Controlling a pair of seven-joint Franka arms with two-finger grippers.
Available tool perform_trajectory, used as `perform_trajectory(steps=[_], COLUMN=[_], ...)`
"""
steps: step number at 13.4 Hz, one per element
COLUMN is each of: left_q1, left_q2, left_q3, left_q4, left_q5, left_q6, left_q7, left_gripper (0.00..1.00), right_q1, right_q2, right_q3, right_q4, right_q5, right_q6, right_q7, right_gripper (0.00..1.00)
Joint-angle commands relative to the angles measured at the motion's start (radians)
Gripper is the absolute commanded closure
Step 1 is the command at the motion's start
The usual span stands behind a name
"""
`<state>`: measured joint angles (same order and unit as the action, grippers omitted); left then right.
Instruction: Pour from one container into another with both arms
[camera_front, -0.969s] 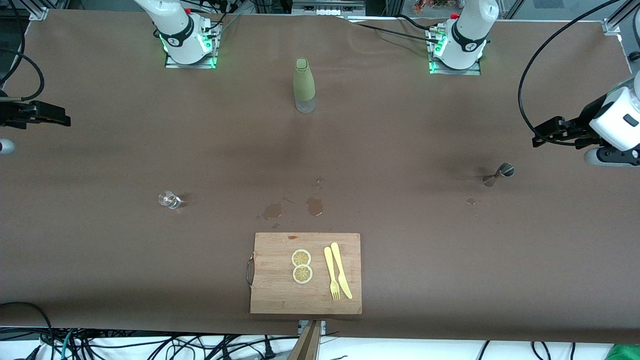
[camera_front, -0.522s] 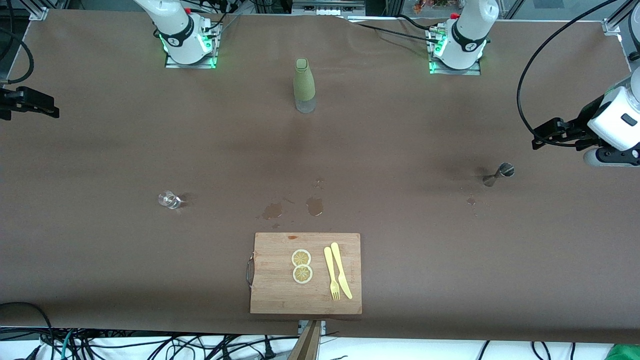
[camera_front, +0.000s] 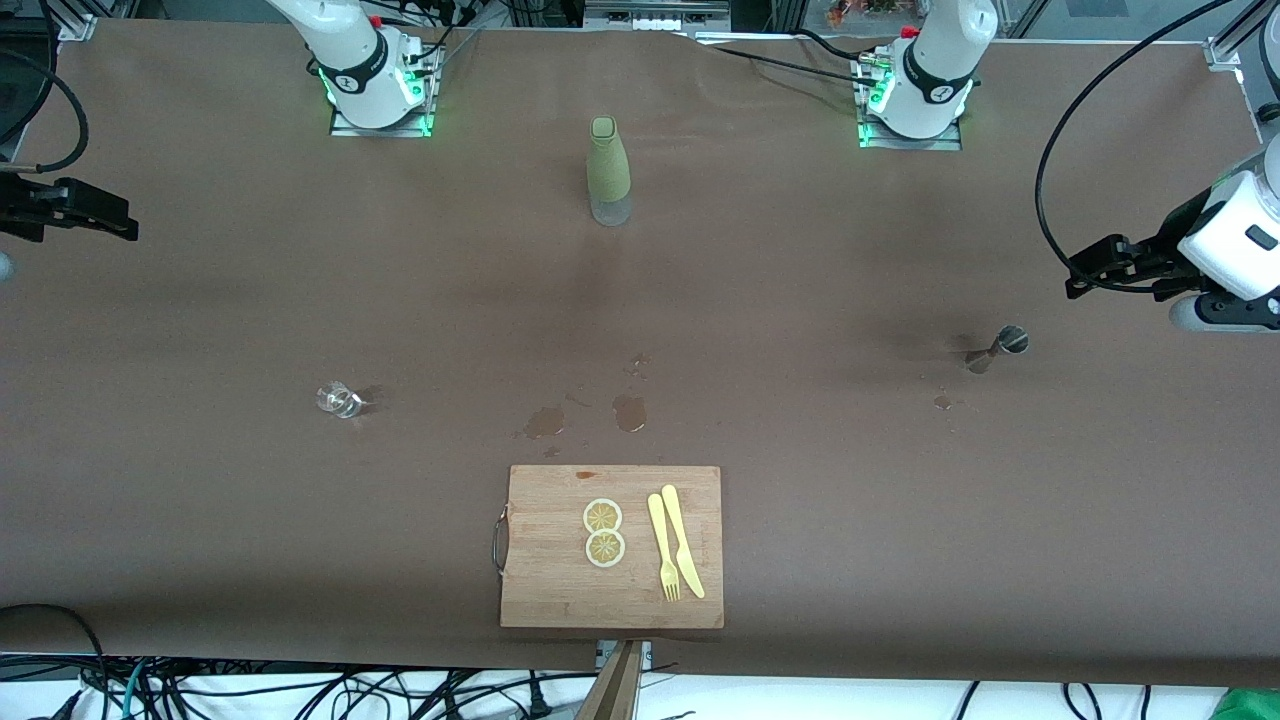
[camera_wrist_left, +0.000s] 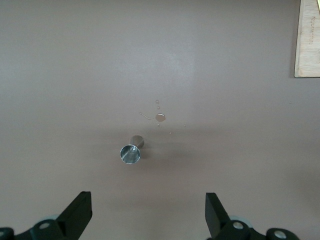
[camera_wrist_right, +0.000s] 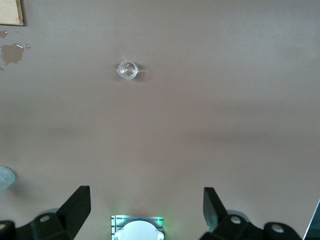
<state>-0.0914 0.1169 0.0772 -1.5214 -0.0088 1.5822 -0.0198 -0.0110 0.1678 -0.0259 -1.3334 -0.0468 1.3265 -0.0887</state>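
Centrally, a wooden cutting board (camera_front: 560, 580) is being used as the landmark for this brown table (camera_front: 800, 500); two lemon slices (camera_front: 603, 532) and a yellow fork (camera_front: 662, 550) and knife (camera_front: 682, 540) are being carried on it. The silver jigger (camera_front: 998, 348) is being left upright (mouth upward in the left wrist view), farther from the front camera than the board and well toward the left arm's end of the table. The clear glass cup (camera_front: 339, 399) is likewise standing farther than the board, toward the right arm's end. An olive-green bottle (camera_front: 608, 170) is being kept much farther than the board, between the two bases. Small wet patches (camera_front: 629, 411) are lying just beside the board's farther edge. The left gripper (camera_wrist_left: 148, 214) is being held over the table near the jigger, jaws spread wide, nothing gripped. The right gripper (camera_wrist_right: 146, 210) is being held over the table's right-arm end, jaws equally wide and empty.
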Motion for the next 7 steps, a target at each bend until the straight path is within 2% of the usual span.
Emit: perform_trajectory(steps=[1, 7], left_q1=[-0.001, 0.002], left_q2=[-0.022, -0.020], left_q3=[0.000, 0.000], left_q4=[-0.017, -0.016], left_q5=[0.013, 0.001], left_q6=[0.009, 0.009], left_q7=[0.006, 0.008], left_gripper=[0.00, 0.00], right_q1=[-0.004, -0.009], right_q2=[0.002, 0.012], right_q3=[-0.002, -0.016], right_q4=[0.008, 0.017], right_q5=[0.005, 0.005], right_q6=[0.013, 0.016], right_q7=[-0.011, -0.013], right_gripper=[0.00, 0.00])
